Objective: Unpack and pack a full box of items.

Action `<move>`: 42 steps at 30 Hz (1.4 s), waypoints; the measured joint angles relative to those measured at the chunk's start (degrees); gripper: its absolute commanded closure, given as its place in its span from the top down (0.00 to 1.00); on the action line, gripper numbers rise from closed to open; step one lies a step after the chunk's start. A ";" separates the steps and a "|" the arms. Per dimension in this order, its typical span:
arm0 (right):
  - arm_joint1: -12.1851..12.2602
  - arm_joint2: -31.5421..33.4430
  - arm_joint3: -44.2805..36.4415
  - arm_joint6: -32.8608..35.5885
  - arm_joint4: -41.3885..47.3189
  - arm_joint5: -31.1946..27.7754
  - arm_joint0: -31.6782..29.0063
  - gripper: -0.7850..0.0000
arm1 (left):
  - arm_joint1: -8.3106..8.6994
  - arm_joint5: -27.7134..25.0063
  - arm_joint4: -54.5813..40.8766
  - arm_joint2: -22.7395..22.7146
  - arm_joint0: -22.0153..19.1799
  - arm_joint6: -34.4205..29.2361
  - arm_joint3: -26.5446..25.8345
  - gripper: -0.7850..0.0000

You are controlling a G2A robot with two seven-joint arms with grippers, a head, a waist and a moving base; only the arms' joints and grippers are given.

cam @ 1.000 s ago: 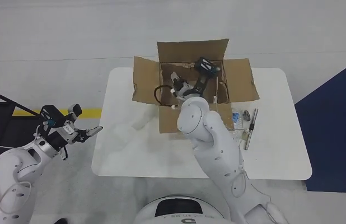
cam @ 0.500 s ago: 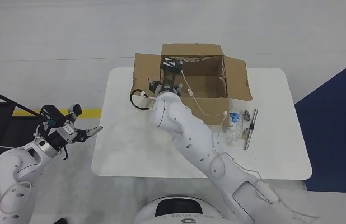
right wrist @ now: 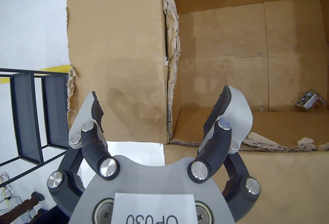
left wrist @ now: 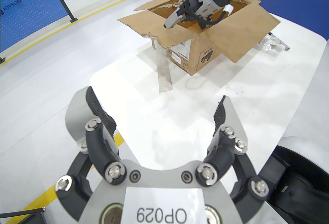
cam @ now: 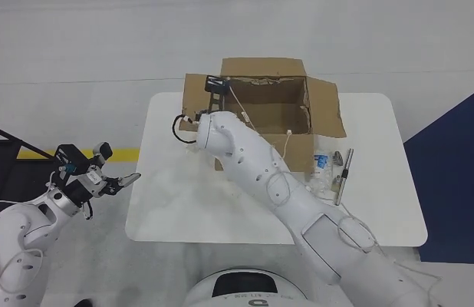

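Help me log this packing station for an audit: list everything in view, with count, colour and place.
Open cardboard box: one, brown, on the table's far side.
Small metal bracket: one, silver, in a corner of the box floor.
Clear plastic bottle with blue label: one, on the table beside the box.
Long metal bar: one, grey, beside the bottle.
Strip of tape: one, translucent, hanging from a box flap.
Rounded table: one, white, on the pale floor.
Shelf frame: one, black, on the floor off the table's left end.
Left hand: open, empty, off the table's edge.
Right hand: open, empty, above the box's side wall.
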 measured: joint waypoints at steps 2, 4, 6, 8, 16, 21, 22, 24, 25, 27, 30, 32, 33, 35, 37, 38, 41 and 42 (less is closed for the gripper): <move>-0.54 0.59 2.79 1.09 2.79 -2.07 1.23 1.00 | 0.00 0.00 0.00 0.00 0.00 0.00 0.00 1.00; -0.84 1.09 4.59 2.49 5.02 -4.48 2.06 1.00 | 0.00 0.00 0.00 0.00 0.00 0.00 0.00 1.00; -0.99 1.43 5.99 4.45 6.79 -7.46 2.79 1.00 | 0.00 0.00 0.00 0.00 0.00 0.00 0.00 1.00; -1.03 1.39 6.43 6.70 7.51 -9.68 3.11 1.00 | 0.00 0.00 0.00 0.00 0.00 0.00 0.00 1.00; 0.18 -0.42 -1.49 16.35 4.54 -14.19 -1.17 1.00 | 0.00 0.00 0.00 0.00 0.00 0.00 0.00 1.00; 1.65 -2.62 -10.60 22.68 -0.19 -15.82 -7.16 1.00 | 0.00 0.00 0.00 0.00 0.00 0.00 0.00 1.00; 1.95 -2.94 -12.35 23.78 -0.99 -16.32 -8.28 1.00 | 0.00 0.00 0.00 0.00 0.00 0.00 0.00 1.00; 2.67 -3.70 -16.42 26.53 -2.81 -17.82 -10.87 0.98 | 0.00 0.00 0.00 0.00 0.00 0.00 0.00 1.00; 2.98 -3.94 -18.11 27.61 -3.66 -18.34 -11.93 0.96 | 0.00 0.00 0.00 0.00 0.00 0.00 0.00 1.00; 3.73 -4.21 -21.96 29.74 -5.55 -19.48 -14.30 0.98 | 0.00 0.00 0.00 0.00 0.00 0.00 0.00 1.00; 4.83 -3.88 -27.56 30.58 -9.25 -19.33 -17.63 1.00 | 0.00 0.00 0.00 0.00 0.00 0.00 0.00 1.00; 5.55 -3.27 -31.37 31.26 -11.18 -19.48 -19.91 0.99 | 0.00 0.00 0.00 0.00 0.00 0.00 0.00 1.00; 5.84 -3.01 -32.87 31.63 -11.85 -19.77 -20.83 1.00 | 0.00 0.00 0.00 0.00 0.00 0.00 0.00 1.00; 6.46 -2.49 -35.98 32.12 -13.51 -20.51 -22.79 1.00 | 0.00 0.00 0.00 0.00 0.00 0.00 0.00 1.00; 6.92 -1.90 -38.37 31.49 -15.10 -20.40 -24.39 1.00 | 0.00 0.00 0.00 0.00 0.00 0.00 0.00 1.00; 7.16 -1.28 -40.04 30.16 -16.18 -19.54 -25.53 1.00 | 0.00 0.00 0.00 0.00 0.00 0.00 0.00 1.00; 7.80 1.02 -44.24 26.75 -17.65 -17.95 -28.50 1.00 | 0.00 0.00 0.00 0.00 0.00 0.00 0.00 1.00; 8.00 2.11 -45.66 25.70 -17.85 -17.34 -29.40 1.00 | 0.00 0.00 0.00 0.00 0.00 0.00 0.00 1.00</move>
